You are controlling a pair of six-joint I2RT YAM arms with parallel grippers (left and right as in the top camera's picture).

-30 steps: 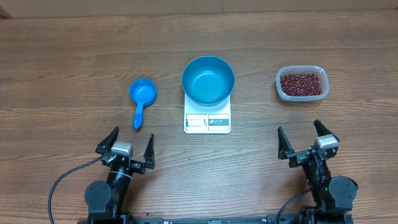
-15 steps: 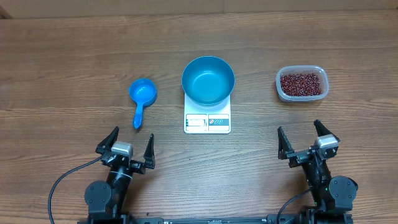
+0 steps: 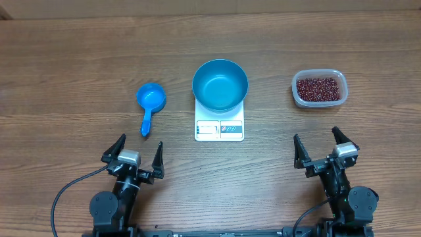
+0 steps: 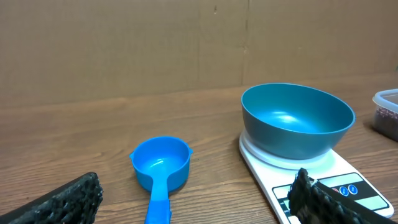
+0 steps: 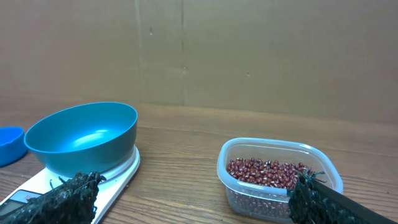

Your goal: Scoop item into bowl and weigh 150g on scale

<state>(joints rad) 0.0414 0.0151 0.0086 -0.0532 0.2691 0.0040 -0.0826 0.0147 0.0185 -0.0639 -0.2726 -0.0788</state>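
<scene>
Beans (image 3: 319,89), small, hard and loose, fill a clear tub (image 3: 295,93) toward the right edge of the table (image 3: 66,52). Such grains probably roll and spill readily and cannot be pinched. The likely means is the scoop (image 3: 150,100), lying well apart toward the left edge. It is best taken by its narrow handle, which looks light, stiff and perhaps slick. Between tub and scoop, mid-table, the empty bowl (image 3: 220,84) sits on the scale (image 3: 219,130). Left gripper (image 3: 139,146) and right gripper (image 3: 316,139) hover by the near edge, jaws spread wide, holding nothing. Not legible: the scale's display. Hidden: the platform under the bowl and the depth of the bean layer. The left wrist view crops the scoop handle's end and most of the tub.
</scene>
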